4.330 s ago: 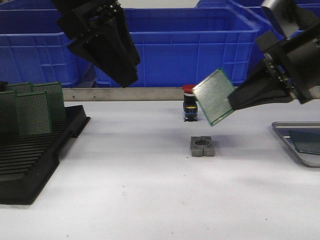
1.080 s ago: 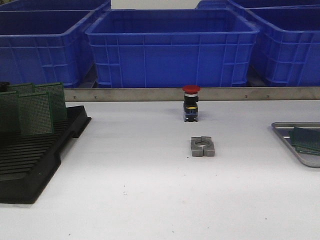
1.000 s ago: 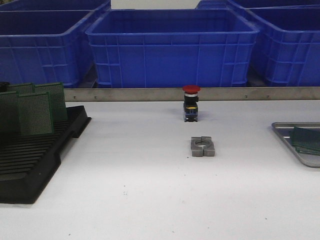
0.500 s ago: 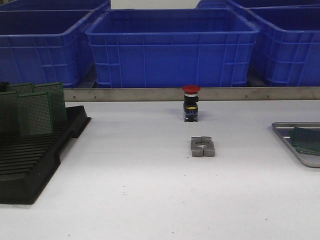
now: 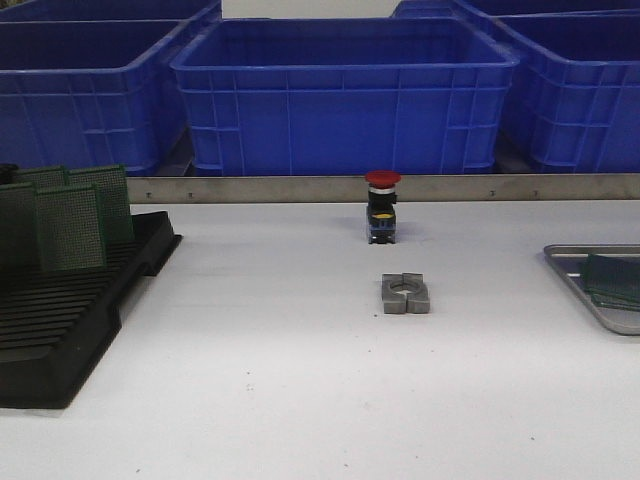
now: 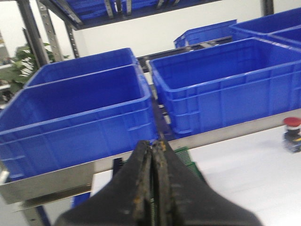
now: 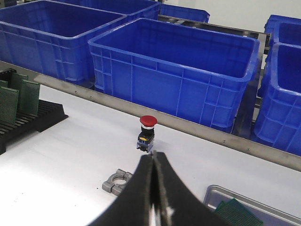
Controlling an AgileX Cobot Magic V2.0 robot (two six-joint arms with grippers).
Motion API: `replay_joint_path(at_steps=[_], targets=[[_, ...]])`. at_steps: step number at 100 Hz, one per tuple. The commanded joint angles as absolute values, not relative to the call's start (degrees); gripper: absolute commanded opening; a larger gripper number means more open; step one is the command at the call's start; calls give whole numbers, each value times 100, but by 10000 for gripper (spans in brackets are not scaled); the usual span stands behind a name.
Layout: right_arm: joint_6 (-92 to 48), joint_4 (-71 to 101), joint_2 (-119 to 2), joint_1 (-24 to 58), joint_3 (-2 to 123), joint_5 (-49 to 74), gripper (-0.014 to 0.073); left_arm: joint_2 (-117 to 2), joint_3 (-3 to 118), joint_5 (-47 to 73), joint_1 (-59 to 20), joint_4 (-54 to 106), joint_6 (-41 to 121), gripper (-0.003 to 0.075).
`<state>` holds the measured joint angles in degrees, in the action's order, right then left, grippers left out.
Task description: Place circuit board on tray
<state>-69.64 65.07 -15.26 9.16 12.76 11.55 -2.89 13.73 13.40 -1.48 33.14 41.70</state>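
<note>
A grey metal tray [image 5: 570, 262] lies at the table's right edge with green circuit boards [image 5: 612, 279] lying in it; it also shows in the right wrist view [image 7: 221, 193] with a board [image 7: 237, 213]. More green boards [image 5: 70, 225] stand in a black slotted rack [image 5: 70, 320] at the left. Neither arm shows in the front view. My left gripper [image 6: 154, 147] is shut and empty, raised in front of the rack. My right gripper [image 7: 153, 157] is shut and empty, raised short of the table's middle.
A red-capped push button [image 5: 382, 206] and a grey metal clamp block [image 5: 405, 293] sit mid-table. Blue plastic bins [image 5: 345, 95] line the back behind a metal rail [image 5: 300, 188].
Since the oldest frame both arms have left the front view, and the board my right gripper held now lies in the tray. Over the last second nothing on the table has visibly moved.
</note>
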Motion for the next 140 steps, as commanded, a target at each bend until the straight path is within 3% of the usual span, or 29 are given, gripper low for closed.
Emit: replay_joint_path(at_steps=[1,13,20,32,44,140], targets=[[-7028,6557,-1569,919,1430,1009,-60,-365,1307,543,-140,2645,3303,-20],[-7028,6557,-1569,919,1430,1009,-60,-342,889,412,-150,625,406,-20],[-7028,6557,-1569,919,1430,1009,-60,-342,577,236,-150,-119,-329,-20],[-7028,6557,-1569,919,1430,1009,-60,-237,-156,-589,-150,0,-332,-20],[-7028,6557,-1574,919,1430,1010,-60,236,-151,289,-150,0,-332,-20],[-7028,6562,-1580,919,1430,1018,-60,190,-141,294,-150,33,-332,-20]])
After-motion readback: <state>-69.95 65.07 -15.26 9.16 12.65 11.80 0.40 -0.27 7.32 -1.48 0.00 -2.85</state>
